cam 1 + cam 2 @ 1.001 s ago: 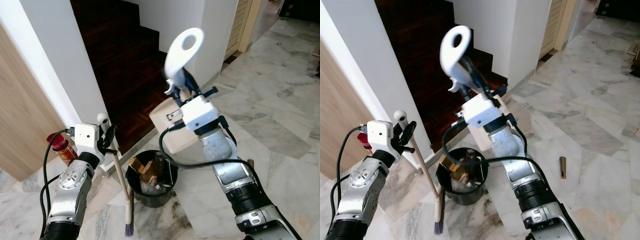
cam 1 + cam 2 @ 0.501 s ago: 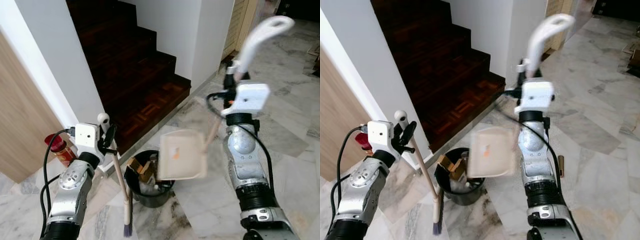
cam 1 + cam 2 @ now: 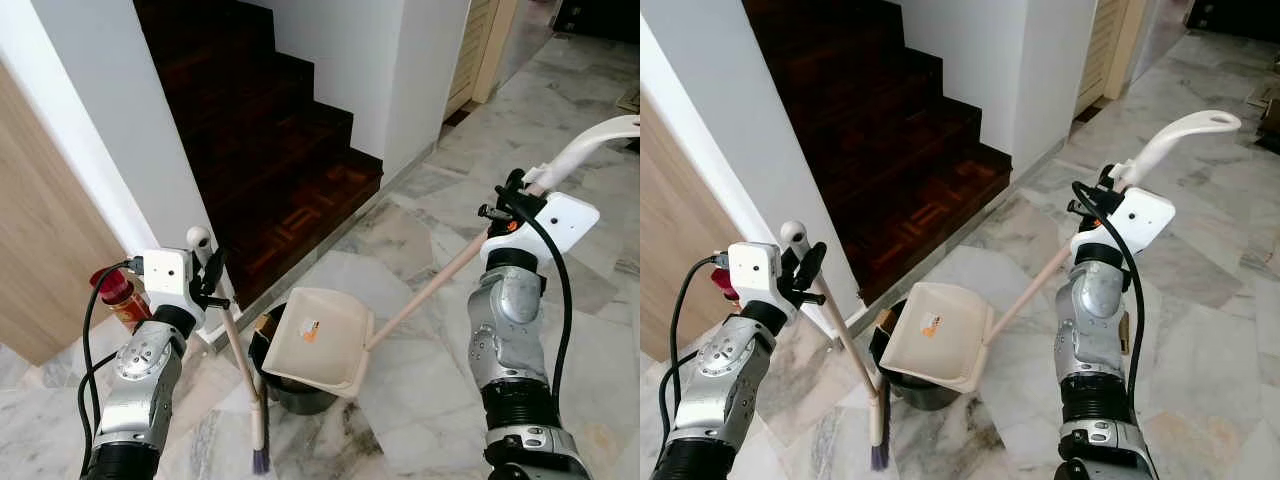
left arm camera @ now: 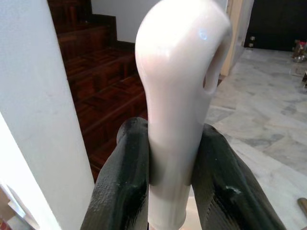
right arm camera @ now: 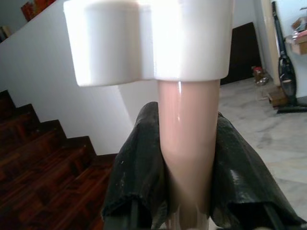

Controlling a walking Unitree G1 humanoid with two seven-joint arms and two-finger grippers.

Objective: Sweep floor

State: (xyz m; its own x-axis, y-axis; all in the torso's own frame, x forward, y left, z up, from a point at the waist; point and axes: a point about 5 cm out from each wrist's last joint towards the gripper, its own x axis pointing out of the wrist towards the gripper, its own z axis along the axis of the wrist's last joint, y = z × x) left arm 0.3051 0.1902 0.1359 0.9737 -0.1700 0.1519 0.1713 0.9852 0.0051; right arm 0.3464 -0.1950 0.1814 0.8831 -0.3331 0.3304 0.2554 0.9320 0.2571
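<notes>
The left gripper [image 4: 168, 187] pinches the top of the broom [image 3: 243, 372], whose bristles touch the marble floor [image 3: 420, 400] beside the black bin [image 3: 300, 392]. The right gripper [image 5: 187, 187] is clamped on the dustpan [image 3: 318, 338] handle, with the pan tilted over the bin's rim. The stairs [image 3: 270, 160] and wall corner [image 3: 120, 150] stand close behind; open floor lies to the right.

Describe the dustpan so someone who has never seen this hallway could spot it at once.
Start at the dark wooden staircase and look down to the marble floor at its foot, where a black bin stands. The dustpan hangs tilted over that bin: a cream tray on a long beige pole held by the right gripper, unlike the thin broom beside it.
</notes>
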